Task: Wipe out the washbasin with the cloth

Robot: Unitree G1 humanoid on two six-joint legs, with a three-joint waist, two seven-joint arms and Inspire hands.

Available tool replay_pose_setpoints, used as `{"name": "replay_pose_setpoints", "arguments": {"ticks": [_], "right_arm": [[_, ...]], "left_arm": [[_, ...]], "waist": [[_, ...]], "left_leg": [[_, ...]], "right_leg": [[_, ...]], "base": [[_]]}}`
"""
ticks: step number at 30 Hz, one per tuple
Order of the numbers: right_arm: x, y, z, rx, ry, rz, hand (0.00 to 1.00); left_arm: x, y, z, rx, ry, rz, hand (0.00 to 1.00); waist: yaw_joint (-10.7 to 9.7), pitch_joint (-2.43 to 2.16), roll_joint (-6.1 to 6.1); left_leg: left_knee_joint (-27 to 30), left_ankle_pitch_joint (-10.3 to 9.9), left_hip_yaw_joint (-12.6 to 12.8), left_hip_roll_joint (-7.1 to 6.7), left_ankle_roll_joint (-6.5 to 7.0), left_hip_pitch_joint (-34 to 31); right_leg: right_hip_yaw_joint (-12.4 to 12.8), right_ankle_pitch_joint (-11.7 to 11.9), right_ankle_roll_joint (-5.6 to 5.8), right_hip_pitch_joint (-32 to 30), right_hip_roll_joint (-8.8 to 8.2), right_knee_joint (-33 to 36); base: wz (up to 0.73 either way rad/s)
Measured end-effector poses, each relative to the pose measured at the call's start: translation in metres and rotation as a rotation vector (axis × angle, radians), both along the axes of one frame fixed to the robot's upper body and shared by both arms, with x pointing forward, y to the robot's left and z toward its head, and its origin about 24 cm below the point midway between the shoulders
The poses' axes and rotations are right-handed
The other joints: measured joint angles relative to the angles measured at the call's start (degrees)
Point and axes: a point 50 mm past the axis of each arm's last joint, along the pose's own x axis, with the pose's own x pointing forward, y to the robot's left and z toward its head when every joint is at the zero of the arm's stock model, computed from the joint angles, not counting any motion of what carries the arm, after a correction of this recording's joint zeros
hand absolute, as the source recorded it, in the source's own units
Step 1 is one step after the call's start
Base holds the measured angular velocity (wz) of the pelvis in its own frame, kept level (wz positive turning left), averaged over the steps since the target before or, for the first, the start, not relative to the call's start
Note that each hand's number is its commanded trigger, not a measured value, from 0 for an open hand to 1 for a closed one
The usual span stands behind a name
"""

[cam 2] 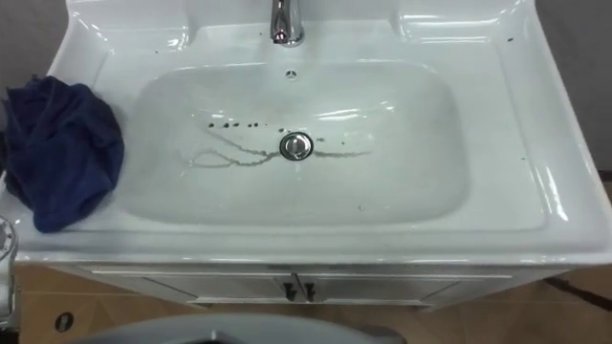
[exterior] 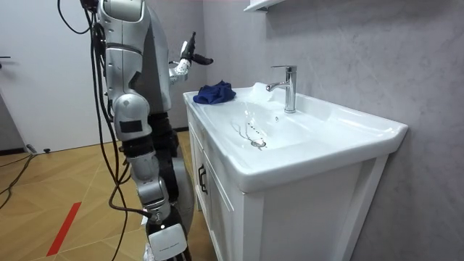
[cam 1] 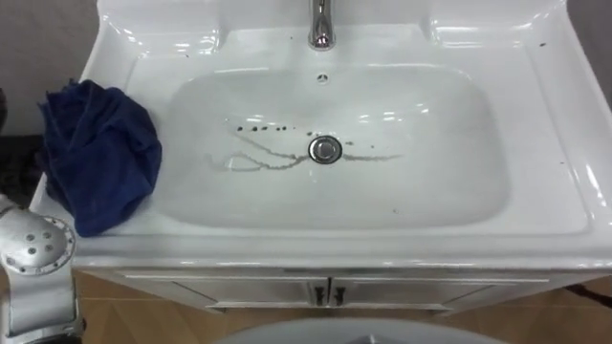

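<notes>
The front rim of the basin (cam 1: 382, 250) runs straight across just below the head camera, with two cabinet doors (cam 1: 325, 291) meeting under its middle. The bowl is a rounded rectangle with its long axis left to right. The tap (cam 1: 321, 24) stands at the middle of the back edge, spout pointing toward the robot, and the drain (cam 1: 325, 149) sits at the centre. Thin brownish streaks (cam 1: 258, 158) curl out from the drain to both sides, with a row of dark specks (cam 1: 256, 125) just behind them on the left. The rest of the bowl is open white surface, and the worktop (cam 1: 559, 124) around it lies bare along the right ledge and both back corners. A dark blue cloth (cam 1: 100, 153) lies bunched on the left ledge, longer front to back than across. Its right side reaches the bowl's slope and its left side covers the worktop's outer edge. In the room view the robot stands upright on a wooden floor (exterior: 72, 181) before the vanity, and a grey wall (exterior: 348, 51) closes off the back. Its left hand (exterior: 190, 59) is raised beside and above the cloth, apart from it, fingers spread and holding nothing. The right hand (exterior: 165, 239) hangs low at its side, and I cannot tell how its fingers stand.
</notes>
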Motion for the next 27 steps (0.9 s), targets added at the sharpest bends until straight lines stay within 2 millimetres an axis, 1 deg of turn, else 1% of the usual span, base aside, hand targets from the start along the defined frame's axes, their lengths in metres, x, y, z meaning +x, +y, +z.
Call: {"name": "replay_pose_setpoints", "arguments": {"ticks": [3, 6, 9, 12, 13, 16, 17, 21, 24, 27], "right_arm": [[0.004, 0.000, 0.000, 0.002, -0.003, 0.008, 0.00], [0.012, 0.000, 0.000, -0.001, -0.017, 0.038, 0.00], [0.013, 0.000, 0.000, -0.001, -0.018, 0.033, 0.00], [0.015, 0.000, 0.000, -0.001, -0.016, 0.029, 0.00], [0.019, 0.000, 0.000, -0.001, -0.024, 0.031, 0.00], [0.024, 0.000, 0.000, -0.002, -0.035, 0.035, 0.00], [0.025, 0.000, -0.001, -0.001, -0.037, 0.036, 0.00], [0.026, 0.001, -0.001, 0.000, -0.040, 0.036, 0.00], [0.026, 0.001, -0.001, -0.002, -0.041, 0.036, 0.00], [0.027, 0.001, -0.001, -0.006, -0.042, 0.036, 0.00]], "left_arm": [[0.003, -0.005, -0.008, -0.005, 0.049, -0.032, 0.00], [0.005, -0.009, -0.018, -0.012, 0.097, -0.051, 0.00], [0.007, -0.016, -0.022, -0.005, 0.127, -0.079, 0.00], [0.010, -0.023, -0.026, -0.009, 0.146, -0.104, 0.00], [0.010, -0.024, -0.027, -0.006, 0.156, -0.113, 0.00], [0.011, -0.027, -0.028, 0.001, 0.163, -0.122, 0.00], [0.011, -0.028, -0.029, 0.009, 0.169, -0.124, 0.00], [0.011, -0.030, -0.037, 0.014, 0.213, -0.130, 0.00], [0.011, -0.033, -0.039, 0.014, 0.227, -0.141, 0.00], [0.012, -0.036, -0.039, 0.049, 0.246, -0.156, 0.00]], "waist": [[-0.40, -0.01, -0.01], [-1.56, -0.20, -0.16], [-1.98, -0.18, -0.38], [-1.98, -0.17, -0.56], [-1.98, -0.16, -0.64], [-2.00, -0.06, -0.90], [-2.04, 0.03, -1.04], [-2.19, 0.01, -1.26], [-2.18, -0.05, -1.35], [-2.30, -0.06, -1.34]], "left_leg": [[-0.01, 0.00, 0.00, 0.03, 0.00, 0.00], [0.01, 0.01, 0.02, 0.06, 0.01, 0.03], [0.00, 0.01, 0.05, 0.12, 0.01, 0.14], [0.00, 0.01, 0.11, 0.18, 0.01, 0.23], [0.00, 0.01, 0.12, 0.20, 0.01, 0.27], [0.00, 0.01, 0.16, 0.22, 0.01, 0.01], [0.00, 0.01, 0.15, 0.22, 0.01, -0.03], [0.01, 0.01, 0.14, 0.20, 0.01, -0.04], [0.02, 0.01, 0.13, 0.20, 0.01, -0.05], [0.02, 0.01, 0.35, 0.22, 0.01, -0.01]], "right_leg": [[0.19, 0.00, 0.00, 0.02, 0.06, 0.03], [0.34, 0.00, 0.00, 0.05, 0.09, 0.14], [0.49, 0.00, -0.01, 0.05, 0.14, 0.29], [0.84, 0.00, -0.01, -0.12, 0.20, 0.52], [1.05, 0.00, -0.01, -0.25, 0.24, 0.67], [1.16, -0.02, -0.03, -1.26, 0.26, 1.02], [1.15, -0.01, -0.03, -1.30, 0.26, 1.01], [1.16, -0.02, -0.03, -1.29, 0.25, 1.00], [1.10, -0.02, -0.03, -1.29, 0.26, 1.00], [1.05, -0.01, -0.03, -1.26, 0.29, 0.98]], "base": [[0.00], [-0.01], [-0.03], [-0.06], [-0.11], [-0.08], [0.00], [0.00], [0.00], [0.00]]}}
